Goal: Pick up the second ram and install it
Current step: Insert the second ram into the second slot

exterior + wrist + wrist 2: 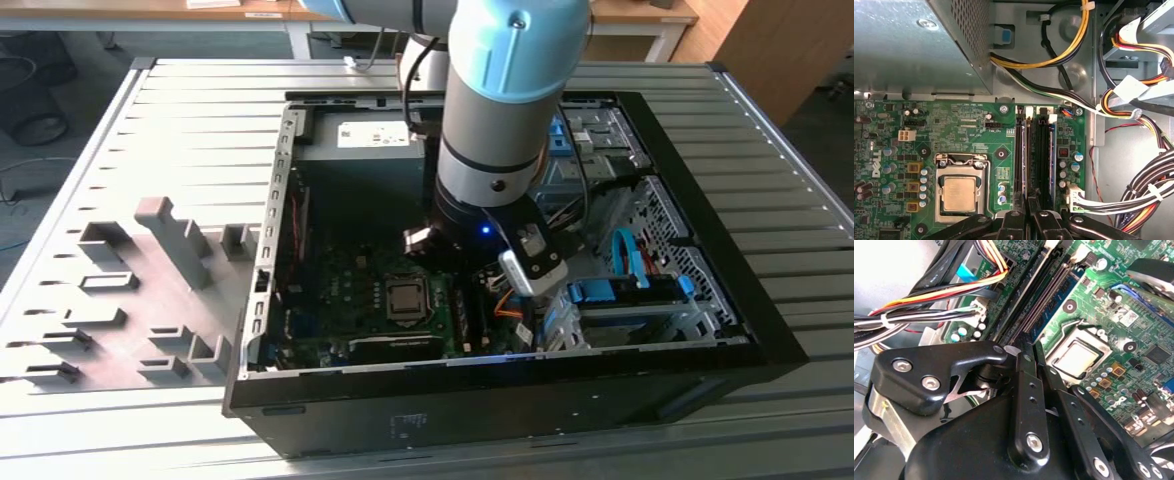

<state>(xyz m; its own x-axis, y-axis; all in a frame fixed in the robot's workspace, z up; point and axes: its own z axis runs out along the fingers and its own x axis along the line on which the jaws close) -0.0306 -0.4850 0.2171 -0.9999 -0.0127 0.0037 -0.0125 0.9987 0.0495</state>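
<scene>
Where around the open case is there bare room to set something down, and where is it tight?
Bare ribbed table on the exterior view's right of the case, and behind it. The opposite side holds grey fixture blocks. Inside it is crowded: gripper over the memory slots, cable bundles beside.

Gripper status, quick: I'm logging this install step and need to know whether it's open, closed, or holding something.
Gripper: fingers drawn together over the memory slots of the motherboard; whether they pinch the second ram cannot be told.
</scene>
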